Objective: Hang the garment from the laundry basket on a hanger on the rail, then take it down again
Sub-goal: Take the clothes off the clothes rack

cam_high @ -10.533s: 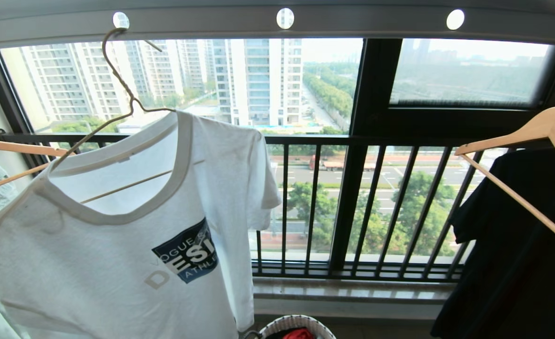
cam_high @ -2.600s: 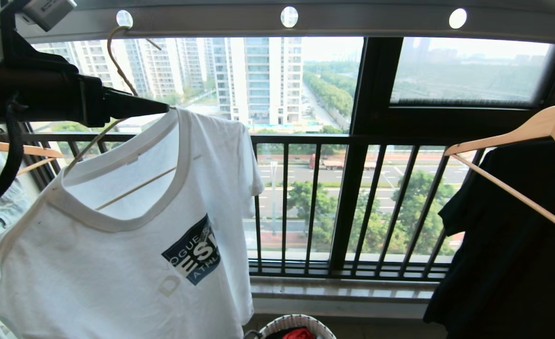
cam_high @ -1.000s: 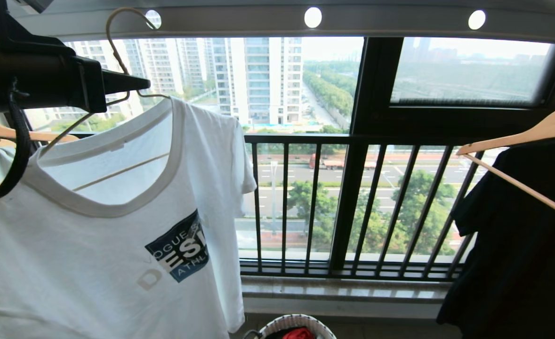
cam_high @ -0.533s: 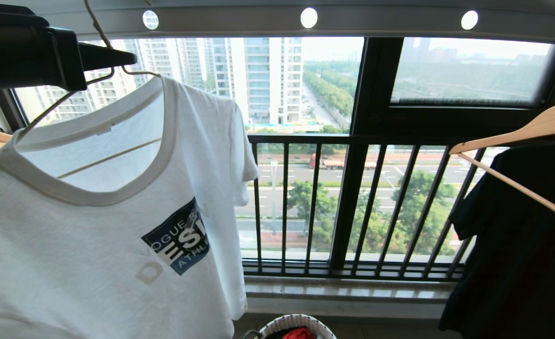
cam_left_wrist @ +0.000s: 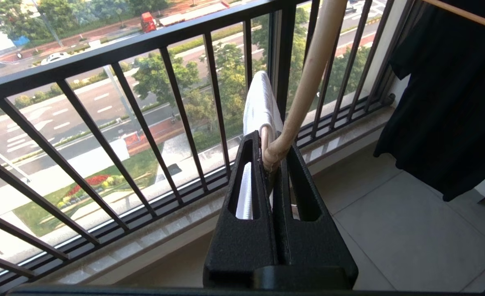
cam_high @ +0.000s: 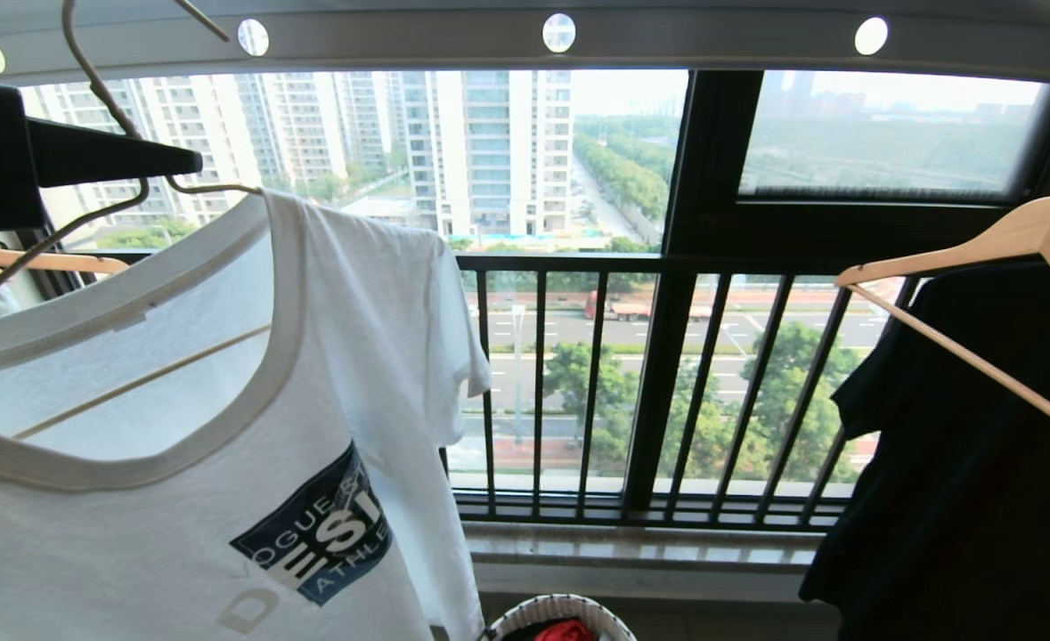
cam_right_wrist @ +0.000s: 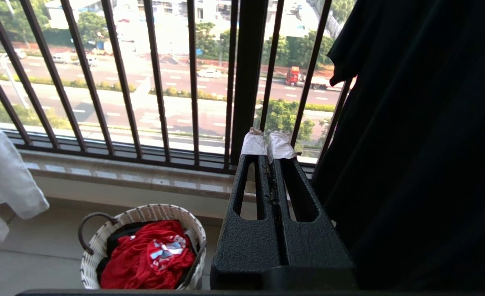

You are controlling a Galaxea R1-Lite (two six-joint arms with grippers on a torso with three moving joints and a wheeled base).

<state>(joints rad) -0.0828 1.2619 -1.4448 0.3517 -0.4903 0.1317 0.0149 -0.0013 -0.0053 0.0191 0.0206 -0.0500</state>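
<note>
Between left jaws [cam_left_wrist: 276,153]: hanger [cam_left_wrist: 308,74] neck, clamped tight. Keep hook clear below rail [cam_high: 400,40]; lower T-shirt [cam_high: 177,427] steadily, avoiding swing. Right jaws [cam_right_wrist: 269,148] together, empty.

"ATHLE" on garment [cam_high: 222,427] graphic

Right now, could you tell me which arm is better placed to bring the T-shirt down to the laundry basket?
Left. The left hand is shut on the wire hanger carrying the white T-shirt; the right hand holds nothing.
</note>
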